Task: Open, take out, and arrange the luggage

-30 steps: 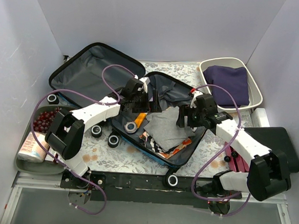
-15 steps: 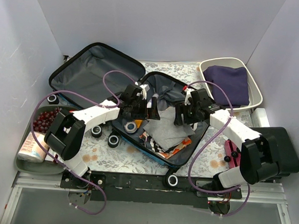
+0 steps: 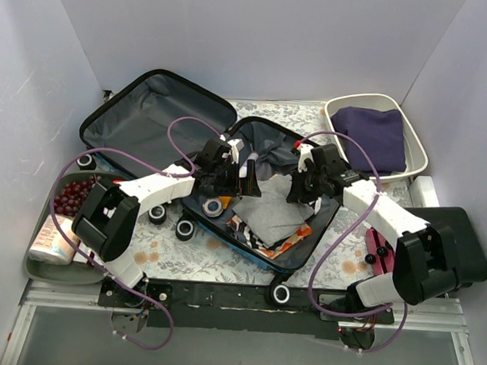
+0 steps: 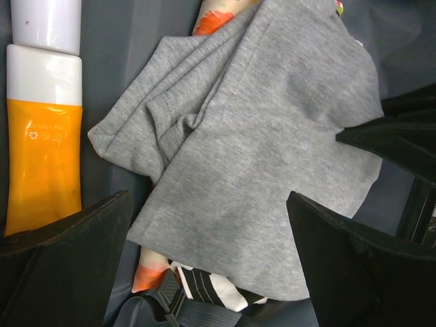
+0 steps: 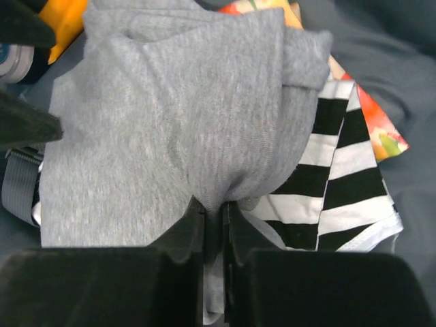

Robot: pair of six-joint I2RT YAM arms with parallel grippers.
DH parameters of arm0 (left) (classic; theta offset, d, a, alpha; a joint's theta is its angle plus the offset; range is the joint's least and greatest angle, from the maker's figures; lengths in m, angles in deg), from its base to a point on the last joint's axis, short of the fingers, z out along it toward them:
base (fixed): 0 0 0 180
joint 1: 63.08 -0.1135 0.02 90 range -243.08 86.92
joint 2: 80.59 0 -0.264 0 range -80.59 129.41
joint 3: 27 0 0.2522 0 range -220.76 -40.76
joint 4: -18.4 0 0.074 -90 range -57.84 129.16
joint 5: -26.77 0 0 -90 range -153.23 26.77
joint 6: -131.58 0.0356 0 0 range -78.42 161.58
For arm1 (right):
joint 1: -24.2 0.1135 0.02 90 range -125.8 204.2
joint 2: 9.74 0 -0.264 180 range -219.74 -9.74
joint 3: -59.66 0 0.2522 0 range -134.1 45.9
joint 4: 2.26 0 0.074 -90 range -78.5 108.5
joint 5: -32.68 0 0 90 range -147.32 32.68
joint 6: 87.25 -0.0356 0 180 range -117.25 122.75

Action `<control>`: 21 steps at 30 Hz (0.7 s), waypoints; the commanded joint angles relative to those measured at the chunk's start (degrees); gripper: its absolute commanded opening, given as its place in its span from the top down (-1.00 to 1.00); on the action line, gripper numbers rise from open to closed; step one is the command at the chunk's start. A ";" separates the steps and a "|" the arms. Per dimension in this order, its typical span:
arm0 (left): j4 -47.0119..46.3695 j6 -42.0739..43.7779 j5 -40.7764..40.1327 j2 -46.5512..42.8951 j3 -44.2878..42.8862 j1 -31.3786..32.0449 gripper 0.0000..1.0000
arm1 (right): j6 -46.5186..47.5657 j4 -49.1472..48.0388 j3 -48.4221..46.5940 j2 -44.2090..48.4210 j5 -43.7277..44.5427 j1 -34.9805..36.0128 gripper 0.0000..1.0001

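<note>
The luggage (image 3: 135,125) lies open on the table, lid back to the left, with clothes in its base. A grey garment (image 3: 268,211) tops the pile. My right gripper (image 3: 304,189) is shut on a bunched fold of this grey garment (image 5: 170,122), its tips (image 5: 216,211) pinching the cloth. My left gripper (image 3: 242,178) hangs open over the same garment (image 4: 259,136), its black fingers (image 4: 68,266) wide on either side. Under the grey lie a black-and-white striped cloth (image 5: 347,184) and an orange floral one (image 5: 381,129). An orange tube (image 4: 42,157) rests in the base.
A white tub (image 3: 414,153) with a purple cloth (image 3: 370,137) stands at the back right. A flat black case (image 3: 457,235) lies right. A grey tray (image 3: 54,268) at the left holds grapes (image 3: 74,194) and a bottle (image 3: 51,243). Wheels stick out along the suitcase's front side.
My right gripper has closed on the grey garment's edge. The left arm has barely moved and stays open.
</note>
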 commanded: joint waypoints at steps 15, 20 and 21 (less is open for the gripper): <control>-2.44 -0.60 0.83 -6.28 0.99 -0.03 -0.96 | 2.64 0.90 -6.10 5.92 12.90 1.12 0.97; -1.82 -1.66 1.36 -7.16 2.65 -0.03 -0.96 | -1.05 -0.24 -5.66 5.66 20.71 0.94 0.97; -1.91 -1.92 1.62 -7.16 3.35 -0.03 -0.96 | -1.40 -0.24 -5.66 5.57 21.86 0.59 0.97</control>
